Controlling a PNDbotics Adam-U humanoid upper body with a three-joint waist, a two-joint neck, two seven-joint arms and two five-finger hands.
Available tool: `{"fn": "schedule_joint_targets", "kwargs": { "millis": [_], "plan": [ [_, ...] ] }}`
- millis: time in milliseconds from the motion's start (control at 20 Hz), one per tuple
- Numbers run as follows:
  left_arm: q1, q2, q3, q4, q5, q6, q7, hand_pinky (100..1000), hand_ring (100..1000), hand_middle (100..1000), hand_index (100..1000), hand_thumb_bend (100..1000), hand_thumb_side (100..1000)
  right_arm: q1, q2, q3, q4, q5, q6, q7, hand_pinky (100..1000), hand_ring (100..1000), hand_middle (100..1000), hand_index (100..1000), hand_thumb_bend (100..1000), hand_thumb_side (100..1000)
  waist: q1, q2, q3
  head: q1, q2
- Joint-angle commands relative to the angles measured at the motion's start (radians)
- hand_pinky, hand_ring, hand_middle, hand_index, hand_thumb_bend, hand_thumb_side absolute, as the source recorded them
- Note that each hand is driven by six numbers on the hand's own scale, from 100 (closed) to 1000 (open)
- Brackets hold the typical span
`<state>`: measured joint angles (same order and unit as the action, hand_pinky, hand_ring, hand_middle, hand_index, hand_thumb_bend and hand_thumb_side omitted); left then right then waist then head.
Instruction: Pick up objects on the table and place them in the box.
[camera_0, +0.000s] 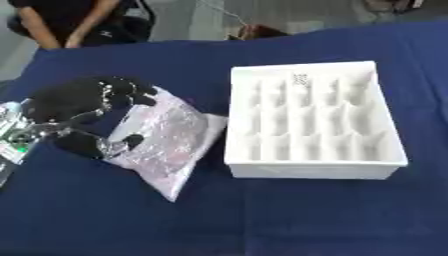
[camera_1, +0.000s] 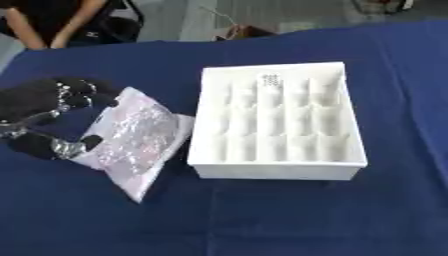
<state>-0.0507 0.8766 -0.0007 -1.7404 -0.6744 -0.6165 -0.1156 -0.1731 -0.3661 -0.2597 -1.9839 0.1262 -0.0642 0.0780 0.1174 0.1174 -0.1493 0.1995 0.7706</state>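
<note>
Left hand (camera_0: 74, 107) curled over near edge of pinkish plastic bag (camera_0: 166, 140), thumb beneath, fingers above, evidently for lifting toward white compartmented box (camera_0: 262, 167) just beyond.

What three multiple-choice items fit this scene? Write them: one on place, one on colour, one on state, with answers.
1. Where does the plastic bag lie?
A. Inside the box
B. On the table, left of the box
C. Right of the box

2. What colour is the tablecloth?
A. Dark blue
B. Red
C. Green

3. What is the left hand doing?
A. Resting flat, away from everything
B. Closing on the bag's edge
C. Reaching into the box

Answers: 1 B, the bag sits beside the white box. 2 A, blue cloth all round. 3 B, fingers and thumb pinch the bag.
</note>
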Motion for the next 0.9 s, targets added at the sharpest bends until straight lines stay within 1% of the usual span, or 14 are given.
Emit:
{"fn": "schedule_joint_targets", "kwargs": {
  "millis": [50, 400, 500, 550, 600, 650, 700, 750, 850, 900],
  "plan": [
    [-0.016, 0.039, 0.006, -0.006, 0.011, -0.005, 0.0, 866, 932, 910, 925, 237, 859, -0.008, -0.02, -0.004, -0.016, -0.001, -0.003, 0.004, 506, 646, 766, 957, 100, 771, -0.002, -0.012, 0.0, 0.013, -0.001],
    [-0.022, 0.031, 0.005, -0.012, 0.023, -0.006, -0.008, 858, 934, 910, 929, 212, 863, -0.008, -0.02, -0.004, -0.016, -0.001, -0.003, 0.003, 506, 647, 767, 957, 100, 769, -0.003, -0.012, -0.001, 0.014, -0.001],
    [-0.025, 0.027, 0.002, -0.02, 0.028, -0.004, -0.013, 852, 934, 911, 930, 227, 857, -0.008, -0.02, -0.004, -0.016, -0.001, -0.003, 0.004, 506, 647, 767, 957, 100, 768, -0.004, -0.011, -0.001, 0.014, -0.001],
    [-0.027, 0.025, -0.001, -0.025, 0.03, -0.002, -0.017, 848, 932, 908, 932, 248, 847, -0.008, -0.02, -0.004, -0.016, -0.001, -0.003, 0.004, 506, 646, 767, 957, 100, 768, -0.004, -0.011, -0.001, 0.014, -0.001],
    [-0.029, 0.022, -0.003, -0.029, 0.029, -0.002, -0.025, 836, 921, 901, 942, 310, 821, -0.009, -0.02, -0.004, -0.016, -0.001, -0.004, 0.004, 506, 646, 767, 957, 100, 768, -0.004, -0.011, -0.002, 0.014, -0.001],
    [-0.031, 0.02, -0.004, -0.033, 0.028, -0.001, -0.034, 813, 895, 867, 928, 407, 778, -0.009, -0.019, -0.004, -0.016, -0.002, -0.004, 0.004, 506, 646, 767, 957, 100, 768, -0.005, -0.011, -0.002, 0.014, -0.001],
    [-0.035, 0.019, -0.005, -0.038, 0.019, -0.003, -0.052, 807, 893, 868, 930, 467, 749, -0.009, -0.019, -0.004, -0.016, -0.002, -0.004, 0.004, 506, 646, 767, 957, 100, 768, -0.005, -0.011, -0.002, 0.014, -0.001],
    [-0.04, 0.018, -0.006, -0.043, 0.008, -0.007, -0.071, 802, 870, 843, 916, 537, 726, -0.009, -0.019, -0.004, -0.016, -0.002, -0.004, 0.004, 506, 646, 767, 957, 100, 768, -0.005, -0.01, -0.002, 0.014, -0.001],
    [-0.049, 0.017, -0.008, -0.053, -0.022, -0.021, -0.118, 806, 861, 831, 910, 579, 725, -0.008, -0.019, -0.004, -0.016, -0.002, -0.004, 0.004, 506, 646, 768, 957, 100, 767, -0.006, -0.01, -0.003, 0.015, -0.001],
    [-0.054, 0.016, -0.01, -0.057, -0.032, -0.028, -0.14, 807, 863, 832, 910, 580, 732, -0.009, -0.019, -0.004, -0.016, -0.002, -0.004, 0.004, 506, 646, 768, 957, 100, 767, -0.006, -0.01, -0.003, 0.016, -0.001]
  ]
}}
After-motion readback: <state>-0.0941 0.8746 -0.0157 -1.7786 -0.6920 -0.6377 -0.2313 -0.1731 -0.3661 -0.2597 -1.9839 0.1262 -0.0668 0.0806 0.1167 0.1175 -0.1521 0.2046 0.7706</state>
